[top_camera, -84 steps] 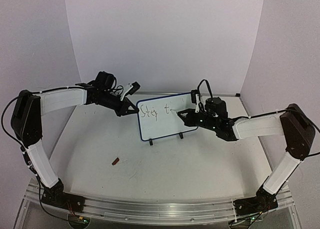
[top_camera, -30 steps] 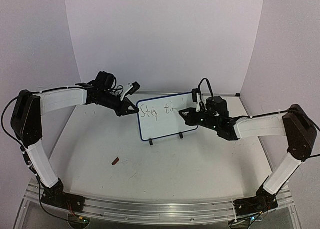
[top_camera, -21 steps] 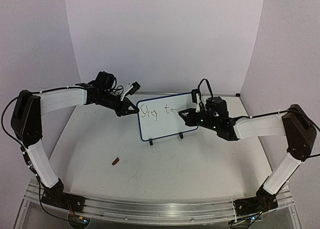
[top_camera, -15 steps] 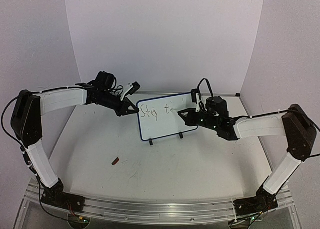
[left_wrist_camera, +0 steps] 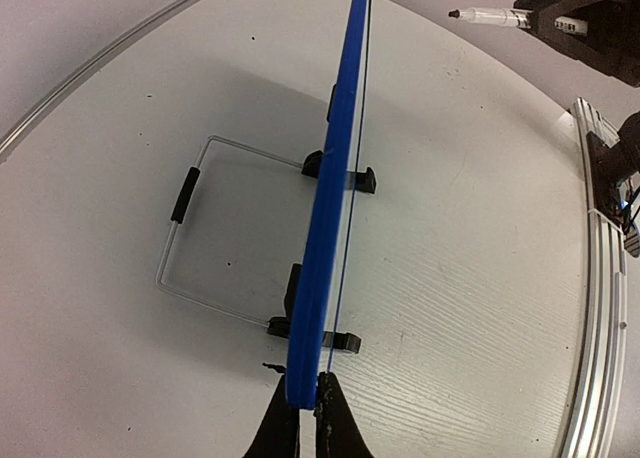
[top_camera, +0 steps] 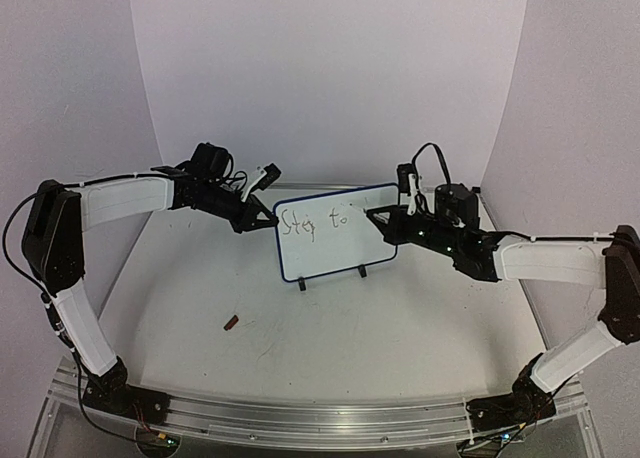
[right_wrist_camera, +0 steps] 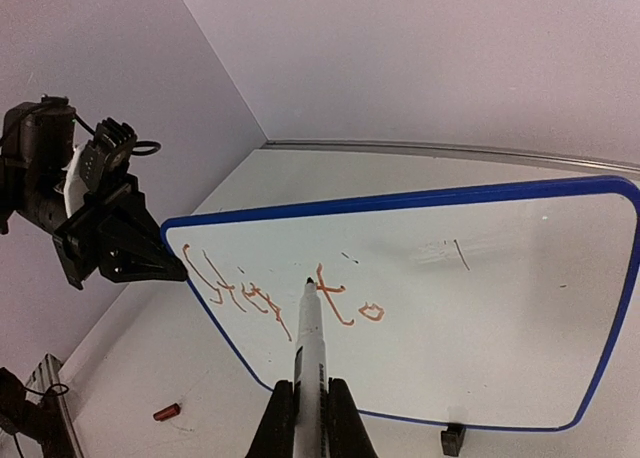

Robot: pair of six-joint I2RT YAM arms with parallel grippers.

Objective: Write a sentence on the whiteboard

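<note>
The left gripper (left_wrist_camera: 303, 406) is pinching the near edge of the whiteboard (top_camera: 340, 250), bracing it upright, while the right gripper (right_wrist_camera: 310, 403) is clamping a marker (right_wrist_camera: 308, 333) whose tip is hanging just off the board face, in front of the sentence (right_wrist_camera: 240, 293). Only "Stay to" is showing, so by my judgement most of the writing is yet to come.

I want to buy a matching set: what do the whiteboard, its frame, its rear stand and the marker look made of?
The whiteboard is a smooth white panel, possibly melamine or coated steel; the writing sits cleanly on it. Its frame looks like matte blue plastic. The rear stand is thin bent wire, apparently metal, with a black sleeve. The marker has a white barrel, likely plastic.
</note>
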